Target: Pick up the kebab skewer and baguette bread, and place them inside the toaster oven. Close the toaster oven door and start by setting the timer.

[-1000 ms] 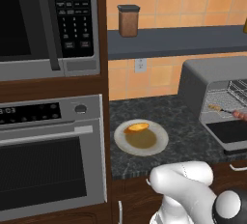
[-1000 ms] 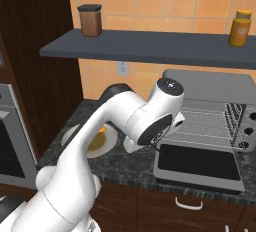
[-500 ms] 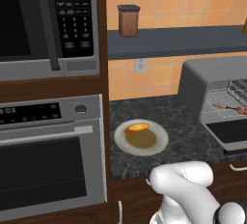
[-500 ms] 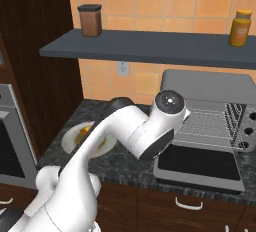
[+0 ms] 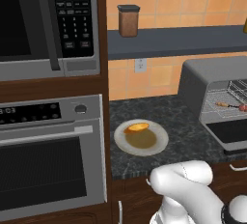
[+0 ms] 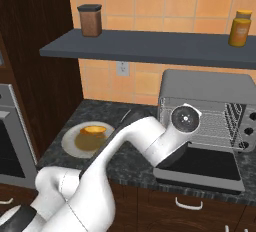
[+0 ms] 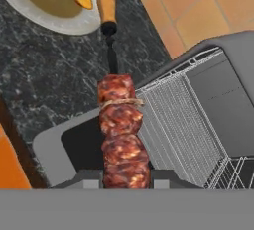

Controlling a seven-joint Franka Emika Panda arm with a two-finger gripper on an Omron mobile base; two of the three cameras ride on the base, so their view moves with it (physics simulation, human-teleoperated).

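Kitchen table (image 5: 169, 112) | tool (image 7: 125, 177) pinching kebab skewer (image 7: 119, 125) at toaster oven (image 6: 210, 96) mouth | step: loading skewer | next: release on rack, then fetch baguette bread (image 5: 137, 127).

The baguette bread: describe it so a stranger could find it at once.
On the dark stone counter, between the built-in wall oven and the toaster oven, lies a round pale plate. The baguette bread sits at its far left edge: a small golden-orange oval, brighter than the brownish patch beside it.

A brown jar (image 5: 128, 21) stands on the grey shelf (image 5: 173, 41) (microwave (image 5: 43, 22) beside it), a yellow bottle (image 6: 240, 28) farther along.
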